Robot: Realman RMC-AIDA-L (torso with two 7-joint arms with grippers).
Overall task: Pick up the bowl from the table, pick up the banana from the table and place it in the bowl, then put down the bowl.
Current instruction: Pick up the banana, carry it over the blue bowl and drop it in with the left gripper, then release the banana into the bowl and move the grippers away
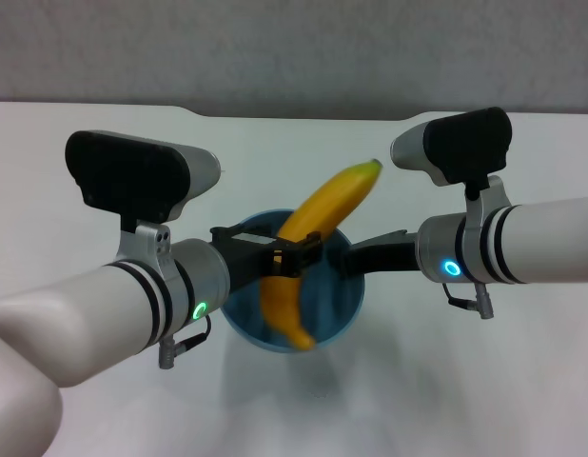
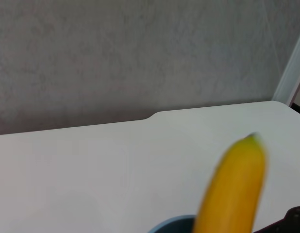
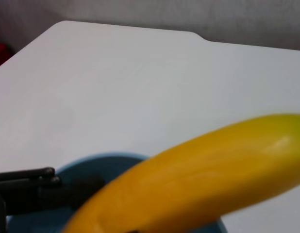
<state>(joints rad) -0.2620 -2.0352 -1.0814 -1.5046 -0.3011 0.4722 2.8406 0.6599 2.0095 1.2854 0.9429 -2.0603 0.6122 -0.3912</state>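
Banana [image 1: 308,252], clamped by left gripper [image 1: 296,255], over bowl [image 1: 346,309] clamped by right gripper [image 1: 343,262].

Both arms meet over the middle of the white tabletop [image 1: 484,381]. The left pincer [image 1: 299,255] is clamped across the middle of the banana [image 1: 311,238], which stands tilted, green tip up and leaning toward the right arm, lower end down inside the blue bowl [image 1: 343,319]. The right pincer [image 1: 346,263] reaches in from the other side and sits at the bowl's rim, its fingertips hidden there. There's a shadow under the bowl, so it looks lifted off the tabletop.
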